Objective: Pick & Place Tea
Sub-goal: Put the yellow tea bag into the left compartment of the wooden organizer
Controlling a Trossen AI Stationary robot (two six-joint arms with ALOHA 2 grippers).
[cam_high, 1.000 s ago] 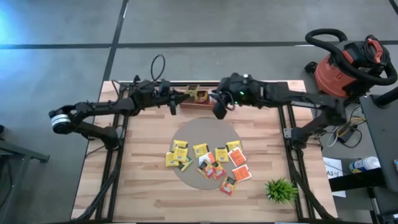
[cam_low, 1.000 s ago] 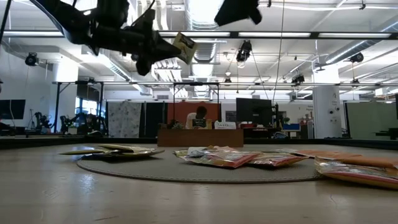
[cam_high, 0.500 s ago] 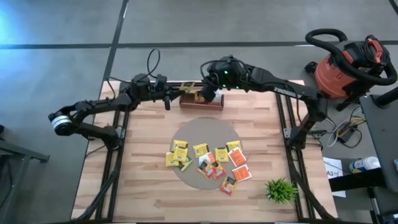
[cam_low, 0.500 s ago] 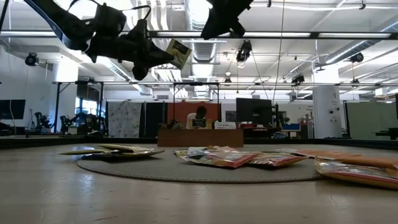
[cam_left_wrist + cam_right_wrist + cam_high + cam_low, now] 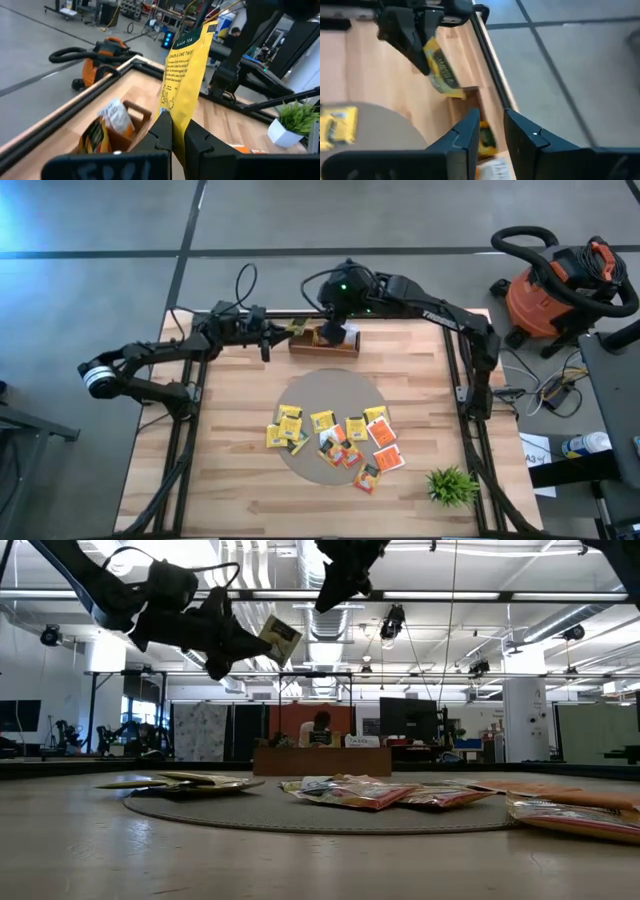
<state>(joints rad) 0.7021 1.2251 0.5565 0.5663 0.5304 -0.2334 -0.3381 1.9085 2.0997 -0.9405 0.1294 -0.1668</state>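
Above the far side of the wooden bench (image 5: 240, 480), the left gripper (image 5: 177, 131) has its fingers pinched tight on a flat yellow tea packet (image 5: 189, 75), held beside the brown wooden divided tray (image 5: 323, 345). The right gripper (image 5: 490, 131) hovers over that tray, fingers parted, holding nothing. Most of the other yellow and orange-red packets (image 5: 335, 438) lie on or partly off the round grey mat (image 5: 330, 385).
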